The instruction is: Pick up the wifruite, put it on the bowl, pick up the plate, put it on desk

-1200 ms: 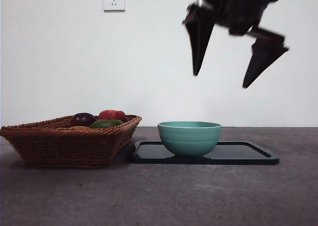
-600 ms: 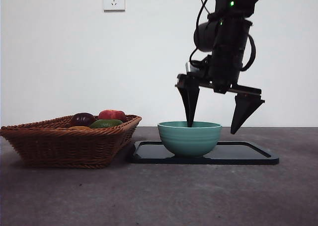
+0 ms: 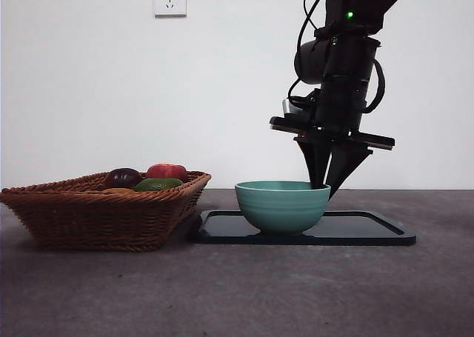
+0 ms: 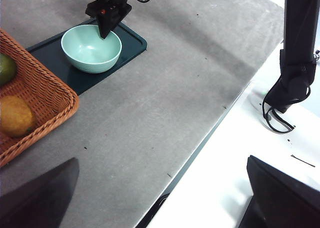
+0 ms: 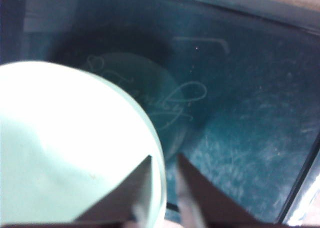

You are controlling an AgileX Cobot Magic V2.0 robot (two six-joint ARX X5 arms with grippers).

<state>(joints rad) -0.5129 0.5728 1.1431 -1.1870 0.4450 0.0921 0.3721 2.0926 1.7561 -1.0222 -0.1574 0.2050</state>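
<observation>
The mint-green bowl (image 3: 282, 205) stands on the left part of the dark plate (image 3: 363, 231) on the grey desk (image 3: 296, 292). My right gripper (image 3: 324, 184) reaches down from above and is shut on the bowl's right rim, one jaw inside and one outside. The right wrist view shows the rim (image 5: 159, 163) pinched between them. The bowl (image 4: 91, 47) looks empty. The orange-brown wifruite (image 4: 15, 115) lies in the wicker basket (image 4: 47, 90). My left gripper (image 4: 162, 160) is open and empty, high above the desk's near side.
The basket (image 3: 96, 218) stands left of the plate, nearly touching it. It holds a dark purple fruit (image 3: 122, 178), a red fruit (image 3: 167, 171) and a green fruit (image 3: 158, 184). The desk's edge (image 4: 210, 138) and an arm's black base (image 4: 295, 62) show in the left wrist view.
My right gripper has come down from high above with its jaws wide open. They have closed on the bowl's right rim. The bowl and the basket have not moved.
</observation>
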